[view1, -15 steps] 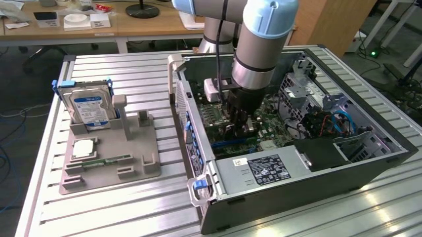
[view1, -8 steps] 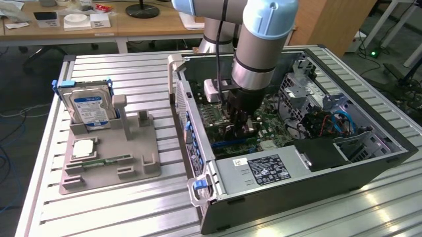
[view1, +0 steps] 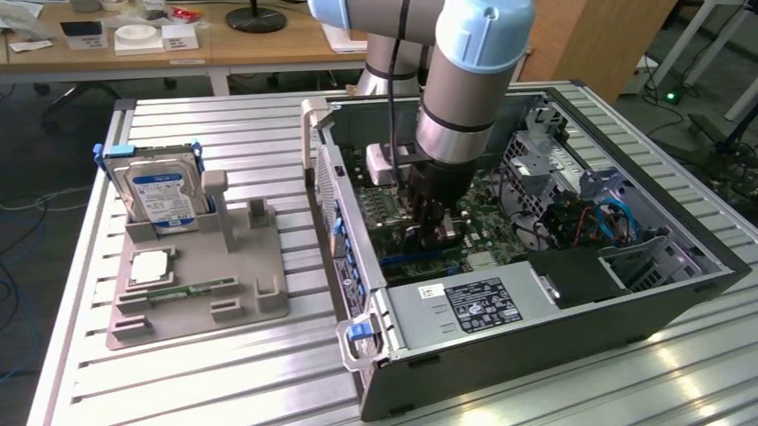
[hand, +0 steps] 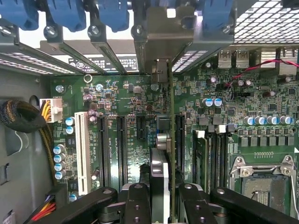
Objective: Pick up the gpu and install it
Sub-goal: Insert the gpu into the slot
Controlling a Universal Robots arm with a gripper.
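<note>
While the arm's reaching down into the open pc case (view1: 663, 297) | tool (hand: 163, 203): pinched shut on the gpu (hand: 160, 175) | gpu: standing on edge over the motherboard (hand: 126, 100) slots, bracket toward the case's rear wall

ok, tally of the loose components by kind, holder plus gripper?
hard drive: 1, upright in the holder
CPU: 1, flat on the holder
memory stick: 1, flat on the holder
gpu: 1, held in the gripper inside the PC case
Total: 4
</note>
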